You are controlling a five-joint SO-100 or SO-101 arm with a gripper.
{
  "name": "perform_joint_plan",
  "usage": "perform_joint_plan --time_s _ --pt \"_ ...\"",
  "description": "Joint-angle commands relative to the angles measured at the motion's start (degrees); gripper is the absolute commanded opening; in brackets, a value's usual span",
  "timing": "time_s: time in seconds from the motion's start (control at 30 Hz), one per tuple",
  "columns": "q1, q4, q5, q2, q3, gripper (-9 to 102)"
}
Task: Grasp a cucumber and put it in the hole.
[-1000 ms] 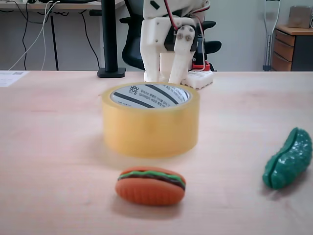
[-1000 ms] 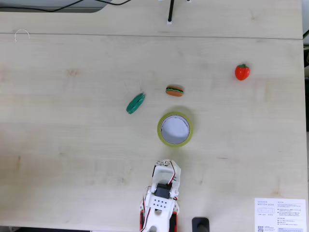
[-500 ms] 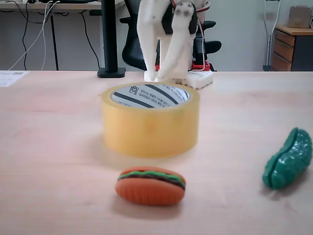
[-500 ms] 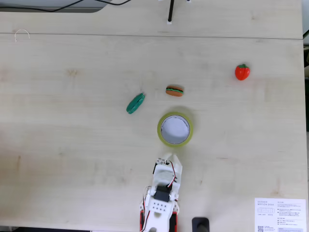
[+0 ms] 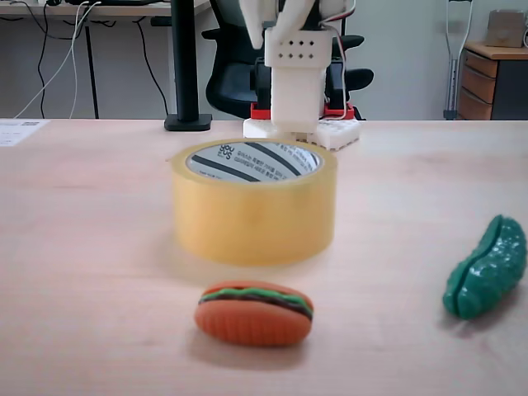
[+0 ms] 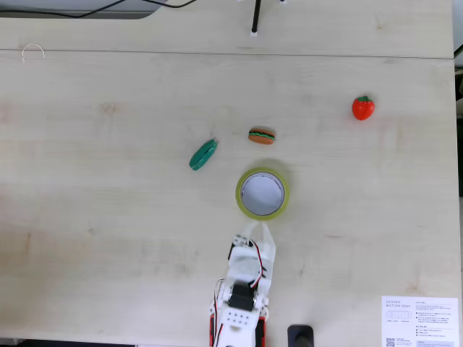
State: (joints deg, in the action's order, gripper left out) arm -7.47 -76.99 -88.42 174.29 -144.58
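My claw [image 6: 255, 228], tips nearly together & empty, sits just short of the tape roll [image 6: 262, 193] w/ the cucumber [image 6: 203, 155] lying untouched on the worktop [image 6: 108, 217], so reach isn't begun.

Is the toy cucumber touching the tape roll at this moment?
Apart. In a fixed view from above, bare table separates the cucumber from the tape roll.

Setting was an office or lab workroom. Pale wood-grain tabletop [image 5: 82, 206]; behind it a black swivel chair [image 5: 227, 66], a second desk with hanging cables [image 5: 58, 49], a wooden drawer unit [image 5: 487, 78] carrying a cardboard box [image 5: 505, 27], and crutches [image 5: 454, 49] leaning on the wall.
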Motion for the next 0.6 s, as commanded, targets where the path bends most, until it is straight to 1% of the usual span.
perform_joint_plan --time_s 0.0,0.1,0.37,0.43,0.57 --pt "3.52 4.75 0.35 -9.49 9.76 3" --pt "6.15 5.98 0.35 -18.02 16.61 2" --pt "11.87 6.06 1.32 -38.41 33.93 3" --pt "13.45 6.77 3.16 -42.71 37.44 2" --pt "16.17 10.72 6.94 -49.22 40.87 4"
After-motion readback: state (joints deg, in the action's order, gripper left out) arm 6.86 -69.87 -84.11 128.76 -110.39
